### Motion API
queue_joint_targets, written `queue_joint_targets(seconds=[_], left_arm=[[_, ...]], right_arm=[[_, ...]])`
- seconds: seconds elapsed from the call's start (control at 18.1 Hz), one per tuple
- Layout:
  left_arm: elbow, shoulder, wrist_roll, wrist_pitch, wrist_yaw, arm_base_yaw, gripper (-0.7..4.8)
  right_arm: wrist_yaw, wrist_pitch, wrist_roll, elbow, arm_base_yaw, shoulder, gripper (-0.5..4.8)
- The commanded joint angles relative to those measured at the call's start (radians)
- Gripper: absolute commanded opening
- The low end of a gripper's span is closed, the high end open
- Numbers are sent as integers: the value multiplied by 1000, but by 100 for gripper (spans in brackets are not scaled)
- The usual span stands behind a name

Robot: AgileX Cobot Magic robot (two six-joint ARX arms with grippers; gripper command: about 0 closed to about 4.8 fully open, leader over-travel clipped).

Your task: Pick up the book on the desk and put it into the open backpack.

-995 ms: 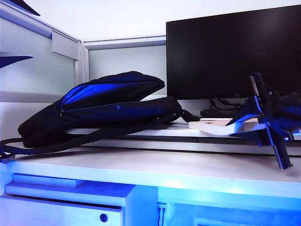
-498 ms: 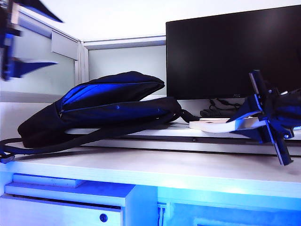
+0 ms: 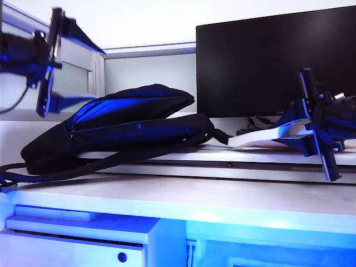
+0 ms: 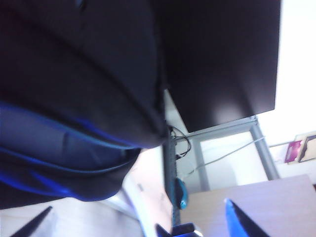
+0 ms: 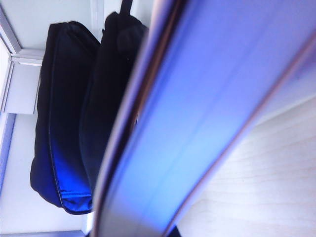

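Exterior view: right gripper clamps thin pale paperback book above white desk; left gripper spread wide, empty, above dark navy fabric backpack.

Large black monitor at the back right, screen dark, standing upright. Tangle of dark cables below its lower edge. Grey-framed partition panel behind, left of the monitor, pale frosted glass inside. From the left wrist camera, a small teal-blue object near a metal frame leg, possibly a mouse; too blurred to tell.
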Motion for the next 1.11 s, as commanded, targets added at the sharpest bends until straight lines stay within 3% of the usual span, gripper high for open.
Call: queue_joint_targets(seconds=[0.06,0.28,0.55,0.94,1.0,1.05,1.11], left_arm=[[16,35,0,51,1,-6,479],[111,103,0,49,5,-11,479],[232,248,-26,44,2,-96,479],[339,321,-18,11,-72,-116,479],[344,343,-18,-11,-125,-116,337],[344,361,-18,-19,-138,-116,102],[344,380,-19,-12,-138,-116,-9]], right_arm=[[8,79,-11,11,0,-11,-9],[6,100,-7,11,0,-12,-9],[27,131,-2,11,-2,-13,-9],[52,178,13,11,-14,-13,-9],[47,203,13,11,-28,-13,-9],[47,221,14,11,-32,-14,-9],[46,240,16,12,-36,-16,-9]])
